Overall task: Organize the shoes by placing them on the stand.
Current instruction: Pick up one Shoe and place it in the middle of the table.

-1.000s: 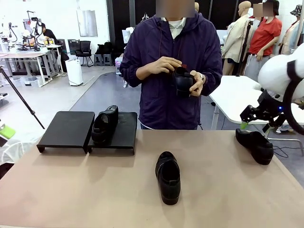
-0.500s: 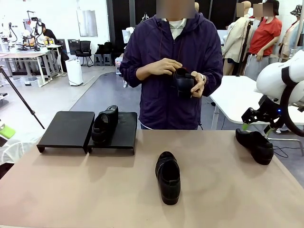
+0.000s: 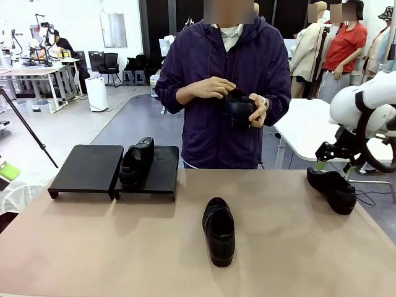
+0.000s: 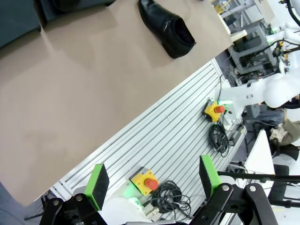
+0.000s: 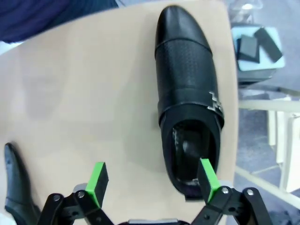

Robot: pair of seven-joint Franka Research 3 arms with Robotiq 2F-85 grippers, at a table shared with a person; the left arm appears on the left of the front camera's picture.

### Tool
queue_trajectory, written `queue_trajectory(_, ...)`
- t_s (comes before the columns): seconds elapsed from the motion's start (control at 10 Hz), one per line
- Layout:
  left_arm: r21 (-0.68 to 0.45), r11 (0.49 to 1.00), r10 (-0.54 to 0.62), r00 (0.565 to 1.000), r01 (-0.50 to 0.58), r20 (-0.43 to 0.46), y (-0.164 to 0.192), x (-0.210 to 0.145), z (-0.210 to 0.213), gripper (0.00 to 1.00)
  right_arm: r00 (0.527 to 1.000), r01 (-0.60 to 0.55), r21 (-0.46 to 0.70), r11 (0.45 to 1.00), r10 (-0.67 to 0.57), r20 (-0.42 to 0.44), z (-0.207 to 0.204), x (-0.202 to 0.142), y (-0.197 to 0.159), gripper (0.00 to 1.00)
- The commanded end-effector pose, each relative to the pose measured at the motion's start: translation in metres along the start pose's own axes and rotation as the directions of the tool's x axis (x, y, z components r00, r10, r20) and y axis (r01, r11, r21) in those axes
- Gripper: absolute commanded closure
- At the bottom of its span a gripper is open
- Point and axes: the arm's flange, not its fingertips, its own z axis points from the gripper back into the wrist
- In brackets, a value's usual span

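One shoe (image 3: pixel 137 162) sits on the stand (image 3: pixel 90 166) at 10 o'clock on the table (image 3: pixel 124 247). The likeliest next pick, I judge, is the edge shoe (image 5: pixel 187 79) at the table's 3 o'clock rim. The right gripper (image 5: pixel 152 179) hovers over its heel end, jaws spread wide with nothing between them. In the right wrist view its long axis runs 12 to 6 o'clock, toe at 12, crosswise to the jaw line (a handy lie for gripping across the sides). It sits toward 2 o'clock of the gap, with one green pad (image 5: pixel 207 174) over the heel opening. The left gripper (image 4: pixel 153 182), also spread and empty, hangs beyond the table's near edge, well apart from it.
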Motion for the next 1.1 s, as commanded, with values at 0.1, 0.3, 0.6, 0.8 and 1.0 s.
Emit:
queue_trajectory(0.1,-0.018,1.000,-0.020,1.000,0.021,0.017,0.000,0.001,0.001,0.00,0.995,-0.030,0.002,1.000,0.030,-0.096,-0.014,0.021,0.000,0.00)
queue_trajectory(0.3,-0.018,1.000,-0.020,1.000,0.021,0.017,0.000,0.001,0.001,0.00,0.991,-0.022,-0.009,1.000,0.021,-0.134,-0.029,0.024,0.001,0.00)
queue_trajectory(0.6,-0.018,1.000,-0.020,1.000,0.021,0.017,0.000,0.001,0.001,0.00,0.983,-0.015,0.007,1.000,0.016,-0.181,-0.053,0.023,-0.001,0.00)
queue_trajectory(0.8,-0.018,1.000,-0.020,1.000,0.021,0.017,0.000,0.001,0.001,0.00,0.983,-0.010,-0.012,1.000,0.008,-0.183,-0.058,0.023,-0.003,0.00)
queue_trajectory(1.0,-0.018,1.000,-0.020,1.000,0.021,0.017,0.000,0.001,0.001,0.00,0.983,-0.012,-0.033,0.999,0.006,-0.181,-0.060,0.023,-0.004,0.60)
